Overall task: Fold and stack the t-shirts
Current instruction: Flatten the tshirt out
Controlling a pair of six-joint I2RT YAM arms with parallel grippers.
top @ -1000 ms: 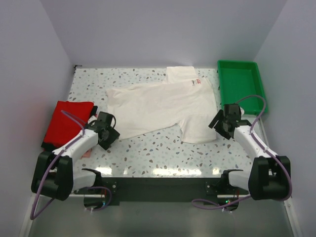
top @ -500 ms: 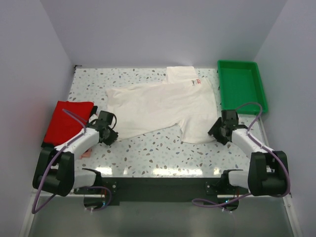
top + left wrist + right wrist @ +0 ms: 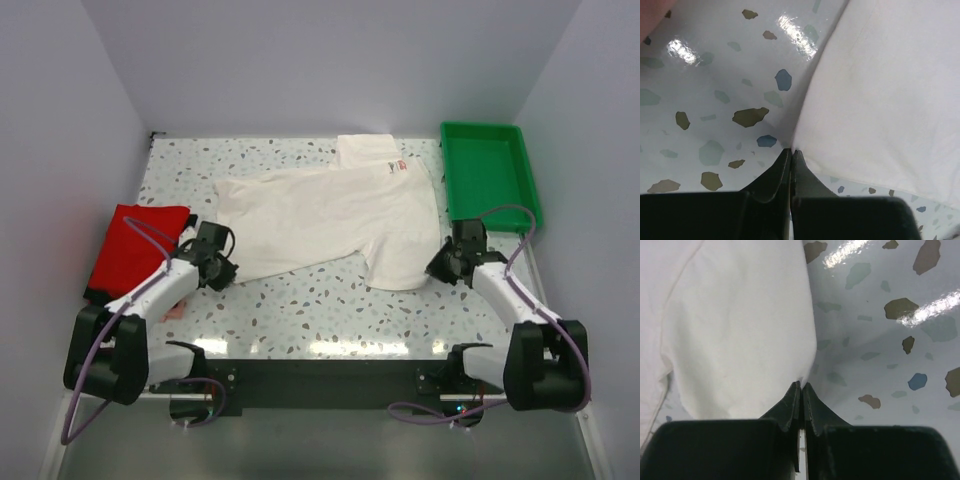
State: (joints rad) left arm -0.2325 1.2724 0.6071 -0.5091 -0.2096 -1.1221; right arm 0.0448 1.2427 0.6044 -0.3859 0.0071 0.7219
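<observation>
I'm looking down at the cream-white t-shirt [image 3: 320, 215], which is lying spread flat across the middle of the surface [image 3: 320, 315], its small red print toward the far right by the green tray [image 3: 487, 170]. My left arm [image 3: 160, 290] is reaching in low at the shirt's near-left corner. On the left wrist view its jaws are pressing tight together right on the cloth's edge [image 3: 880, 90], pinching the shirt where it meets the speckled top. My right arm [image 3: 505, 290] is doing the same at the near-right edge, by the sleeve. On the right wrist view its jaws are closing flat on the tip of the white cloth [image 3: 740, 330]. The plain red t-shirt [image 3: 135, 250] is sitting folded at the far left of the surface, just beside the left arm.
</observation>
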